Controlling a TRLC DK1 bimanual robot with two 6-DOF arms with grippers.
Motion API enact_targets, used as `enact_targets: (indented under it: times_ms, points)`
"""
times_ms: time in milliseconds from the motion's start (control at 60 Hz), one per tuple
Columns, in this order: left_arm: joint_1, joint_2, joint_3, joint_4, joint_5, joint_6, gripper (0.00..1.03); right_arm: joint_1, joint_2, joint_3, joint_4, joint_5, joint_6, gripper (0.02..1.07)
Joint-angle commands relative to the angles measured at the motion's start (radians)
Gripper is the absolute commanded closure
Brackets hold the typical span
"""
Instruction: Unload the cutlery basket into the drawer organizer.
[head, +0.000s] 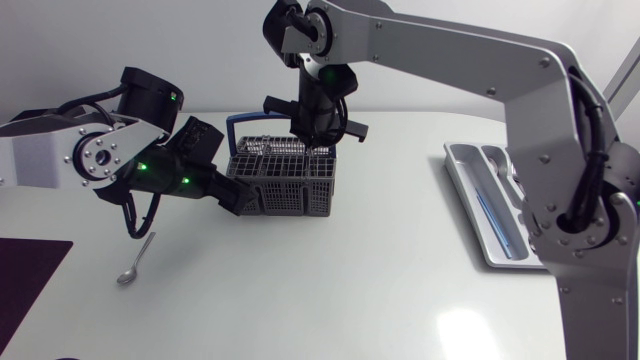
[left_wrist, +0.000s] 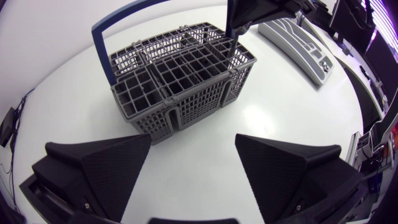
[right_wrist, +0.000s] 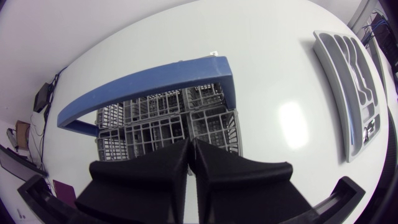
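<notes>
Left wrist view: your left gripper (left_wrist: 193, 165) is closest, fingers spread wide with nothing between them, just bare table (left_wrist: 280, 118). Right ahead of the tips is the grey basket (left_wrist: 180, 93), upright, with its blue handle (left_wrist: 124, 22) arching over the far side. Beyond that, your right gripper (left_wrist: 249, 15) hangs over the basket's far corner. A thin dark stem (left_wrist: 236, 48) drops from its tips into a corner cell. Farther off, the organizer (left_wrist: 298, 40) lies flat, well apart from the basket.

Right wrist view: the right fingers are pressed together with only a slit showing. They sit directly above the basket's cells on the near side of the handle. The stem itself is hidden under them here.

Head view: nearest you, a spoon (head: 135, 262) lies loose on the table, with a dark mat (head: 28, 270) beside it at the edge. The left arm comes in low, its gripper at the basket's left wall. The right arm reaches past the middle and points down at a slant into the basket. The organizer, on the right side, already holds some cutlery, but you can't tell which pieces.
</notes>
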Motion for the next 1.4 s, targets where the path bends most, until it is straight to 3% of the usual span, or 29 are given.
enact_targets:
  times_ms: [0, 167, 550, 900, 1100, 1383]
  points:
    - [-0.008, 0.017, -0.021, 0.005, 0.003, 0.009, 0.09, 0.013, -0.052, -0.047, 0.025, 0.018, 0.037, 1.01]
    - [-0.011, 0.017, -0.021, 0.005, 0.002, 0.006, 0.09, 0.021, -0.096, -0.107, 0.078, 0.036, 0.052, 1.01]
    - [-0.021, 0.012, -0.021, 0.005, -0.001, -0.003, 0.09, 0.027, -0.181, -0.164, 0.078, 0.059, 0.080, 1.01]
    - [-0.032, 0.015, -0.018, 0.005, -0.003, -0.011, 0.09, 0.039, -0.274, -0.221, 0.083, 0.044, 0.112, 1.01]
    - [-0.032, 0.015, -0.016, 0.004, -0.004, -0.014, 0.09, 0.030, -0.360, -0.294, 0.167, -0.005, 0.089, 1.01]
    - [-0.037, -0.001, -0.015, 0.002, -0.006, -0.019, 0.09, 0.004, -0.432, -0.265, 0.020, -0.051, 0.018, 1.01]
